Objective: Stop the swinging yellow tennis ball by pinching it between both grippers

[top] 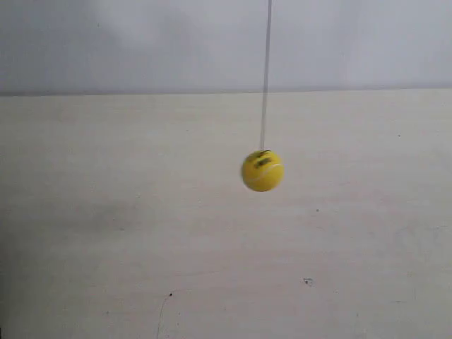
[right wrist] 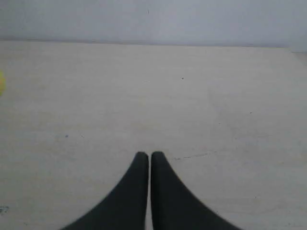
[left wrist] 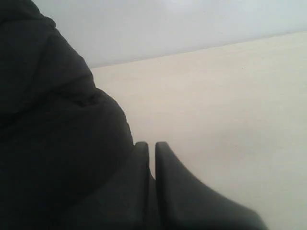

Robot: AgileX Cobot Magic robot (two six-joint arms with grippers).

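The yellow tennis ball (top: pixel 262 170) hangs in the air on a thin string (top: pixel 265 78) a little right of the exterior view's middle, a dark sticker near its top. Neither arm shows in that view. My left gripper (left wrist: pixel 151 146) is shut with nothing between its black fingers; the ball is out of the left wrist view. My right gripper (right wrist: pixel 150 155) is likewise shut and empty. Only a sliver of the yellow tennis ball (right wrist: pixel 1 82) shows at the edge of the right wrist view, far from the fingertips.
A pale wooden tabletop (top: pixel 141 233) lies under everything, with a white wall (top: pixel 141 42) behind it. A bulky black cloth-like mass (left wrist: pixel 53 124) fills one side of the left wrist view, right beside the fingers.
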